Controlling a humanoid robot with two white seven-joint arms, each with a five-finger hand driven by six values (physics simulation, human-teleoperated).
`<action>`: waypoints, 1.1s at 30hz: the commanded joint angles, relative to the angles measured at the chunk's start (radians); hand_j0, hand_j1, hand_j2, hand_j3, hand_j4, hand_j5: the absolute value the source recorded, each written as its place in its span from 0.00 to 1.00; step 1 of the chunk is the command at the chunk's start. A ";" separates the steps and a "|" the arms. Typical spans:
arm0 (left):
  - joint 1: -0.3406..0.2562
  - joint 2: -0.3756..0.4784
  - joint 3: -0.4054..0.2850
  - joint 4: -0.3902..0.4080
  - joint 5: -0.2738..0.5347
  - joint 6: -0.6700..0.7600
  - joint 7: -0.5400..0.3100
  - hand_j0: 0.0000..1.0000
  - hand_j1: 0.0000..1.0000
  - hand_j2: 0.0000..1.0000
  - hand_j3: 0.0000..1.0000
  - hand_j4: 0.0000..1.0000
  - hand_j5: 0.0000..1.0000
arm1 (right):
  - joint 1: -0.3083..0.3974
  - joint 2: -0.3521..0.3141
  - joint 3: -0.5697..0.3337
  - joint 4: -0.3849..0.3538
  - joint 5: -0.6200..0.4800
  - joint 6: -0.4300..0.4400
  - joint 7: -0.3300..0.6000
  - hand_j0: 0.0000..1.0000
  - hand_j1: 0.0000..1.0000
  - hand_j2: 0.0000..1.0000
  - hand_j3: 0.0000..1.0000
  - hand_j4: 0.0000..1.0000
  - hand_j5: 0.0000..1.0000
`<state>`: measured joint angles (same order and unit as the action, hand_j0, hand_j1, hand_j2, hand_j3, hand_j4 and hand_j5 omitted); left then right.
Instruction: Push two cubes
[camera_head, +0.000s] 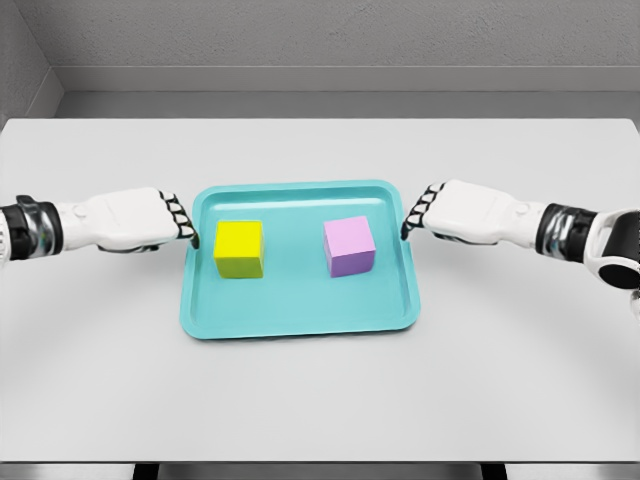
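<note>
The pushing has not started yet. A teal tray (300, 318) sits in the middle of the white worktop (320, 400). Two cubes rest on it, side by side, with a gap between them. The yellow cube (239, 248) is on the tray's left part. The purple cube (349, 246) is on its right part. Both sit flat and both look small, smooth and easy to slide.

The left hand (150, 220) is just outside the tray's left rim, near the yellow cube. Its fingers are curled in and hold nothing. The right hand (450, 212) is just outside the tray's right rim, near the purple cube. Its fingers are curled too, and it holds nothing.

I think the hands are getting ready. Next, each hand likely has to go over the rim and touch the outer side of its cube. The rim is raised, so a low hand could bump the tray and move it.
</note>
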<state>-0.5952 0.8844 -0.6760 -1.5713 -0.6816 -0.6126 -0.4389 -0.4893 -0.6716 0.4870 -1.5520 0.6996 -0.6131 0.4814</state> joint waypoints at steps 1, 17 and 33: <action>0.000 -0.001 -0.005 -0.007 0.004 0.002 -0.004 0.68 0.68 0.68 0.68 0.68 0.68 | 0.000 0.009 0.005 0.003 0.006 0.002 0.003 0.62 0.62 0.62 0.62 0.62 0.62; -0.008 -0.047 -0.005 0.001 0.002 0.002 -0.017 0.68 0.68 0.68 0.68 0.68 0.68 | -0.011 0.046 0.007 0.055 0.024 0.002 0.026 0.62 0.62 0.62 0.62 0.62 0.62; -0.018 -0.093 -0.005 -0.006 0.005 0.002 -0.040 0.68 0.68 0.68 0.68 0.68 0.68 | -0.032 0.121 0.024 0.052 0.029 0.002 0.068 0.62 0.62 0.62 0.62 0.62 0.62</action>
<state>-0.6151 0.7956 -0.6816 -1.5769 -0.6815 -0.6126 -0.4767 -0.5216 -0.5564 0.5035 -1.4988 0.7337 -0.6133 0.5444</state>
